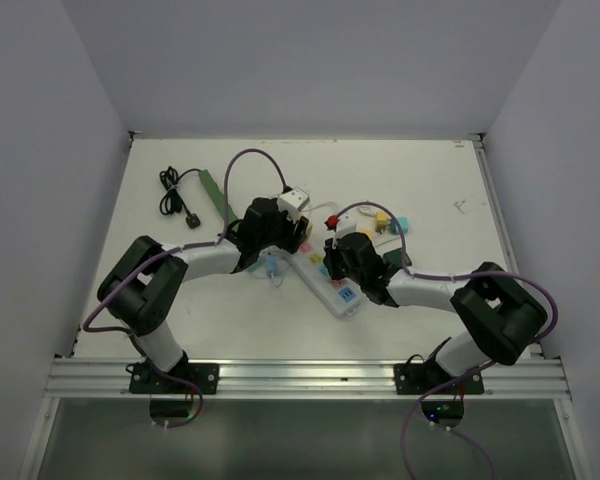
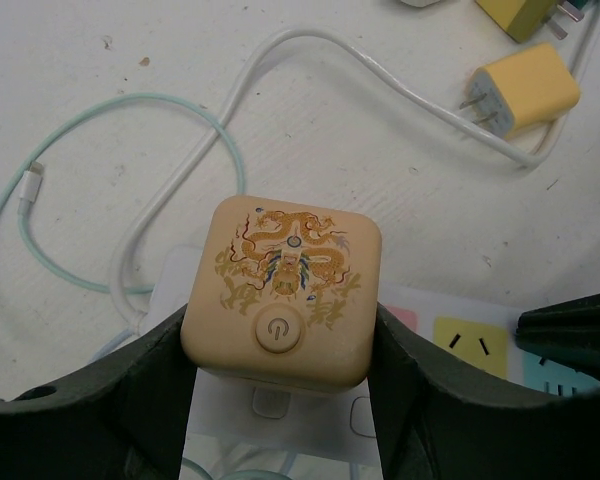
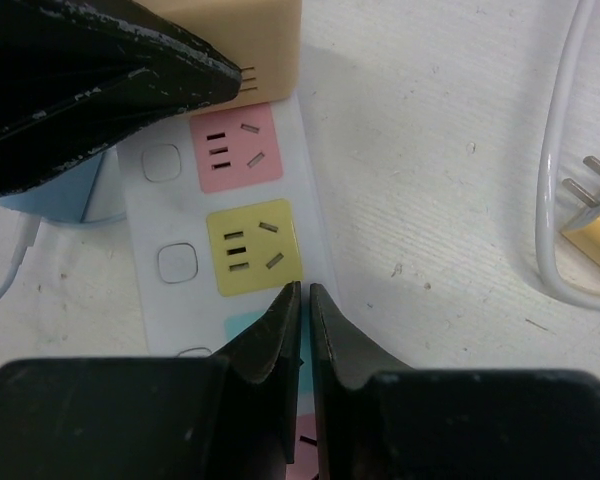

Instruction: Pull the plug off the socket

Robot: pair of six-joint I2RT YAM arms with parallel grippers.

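Clamped on the plug (image 2: 280,290) with the left gripper (image 2: 280,335), one dark finger flat against each opposite flank; seated over the end of the white power strip (image 3: 140,215), right next to the pink socket (image 3: 235,147), with the yellow socket (image 3: 250,245) one place further along; turned face-up toward the left wrist camera, dragon print and round power button on top; squarish with rounded corners, so no clear long axis from above; prongs hidden underneath, so cannot tell how deep in the strip. Long axis of the power strip: diagonal in the top view, from upper left by the left gripper to lower right across the table (image 1: 430,200). Poised tip-down at the strip's edge just beside the yellow socket with the right gripper (image 3: 305,300); fingers pinched together, nothing between them; contact with the strip not certain. Beyond the plug on the table: a yellow charger (image 2: 525,92), prongs pointing left in the left wrist view; a white cable (image 2: 300,34); a mint cable (image 2: 140,98) looped beside it.
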